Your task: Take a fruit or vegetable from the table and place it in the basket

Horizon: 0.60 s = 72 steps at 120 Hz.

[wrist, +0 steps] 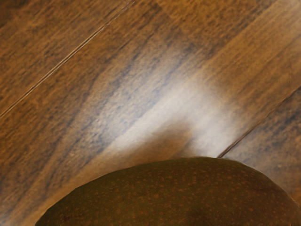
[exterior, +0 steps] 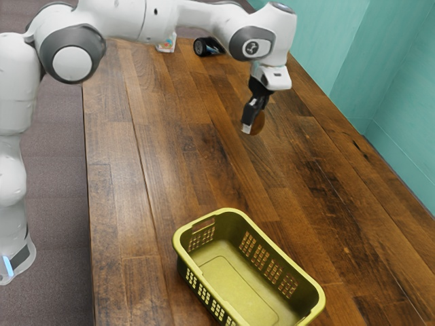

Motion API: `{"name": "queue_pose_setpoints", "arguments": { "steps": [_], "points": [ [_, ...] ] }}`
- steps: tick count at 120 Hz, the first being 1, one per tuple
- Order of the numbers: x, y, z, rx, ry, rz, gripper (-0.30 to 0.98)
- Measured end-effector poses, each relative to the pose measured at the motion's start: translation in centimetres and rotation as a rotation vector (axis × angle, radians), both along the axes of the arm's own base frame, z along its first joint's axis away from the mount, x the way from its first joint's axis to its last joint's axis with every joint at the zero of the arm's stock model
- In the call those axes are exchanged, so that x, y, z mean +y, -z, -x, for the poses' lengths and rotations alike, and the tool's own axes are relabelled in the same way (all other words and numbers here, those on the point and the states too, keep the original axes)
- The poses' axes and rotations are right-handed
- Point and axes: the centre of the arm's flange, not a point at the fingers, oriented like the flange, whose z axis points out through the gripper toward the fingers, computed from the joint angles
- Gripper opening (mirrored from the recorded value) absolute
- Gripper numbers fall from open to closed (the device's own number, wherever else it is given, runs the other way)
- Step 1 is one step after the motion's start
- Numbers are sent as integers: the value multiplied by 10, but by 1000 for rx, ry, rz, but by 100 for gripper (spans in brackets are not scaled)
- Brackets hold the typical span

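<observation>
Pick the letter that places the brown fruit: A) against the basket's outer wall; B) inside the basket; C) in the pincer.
C: in the exterior view, the fruit is held in the pincer, well away from the basket.

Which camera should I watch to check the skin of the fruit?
The wrist view: the fruit looms large there, so its dark, reddish-speckled skin is easy to see, though the lower edge cuts it off. The exterior view shows it small and brown at the gripper, partly hidden by the fingers.
</observation>
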Motion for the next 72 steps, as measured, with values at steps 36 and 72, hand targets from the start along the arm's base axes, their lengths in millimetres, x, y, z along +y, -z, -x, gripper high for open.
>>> {"name": "queue_pose_setpoints", "arguments": {
  "steps": [36,72],
  "points": [
    [-142,-27,19,25,180,9,43],
    [-299,-27,66,60,377,-16,43]
  ]
}}
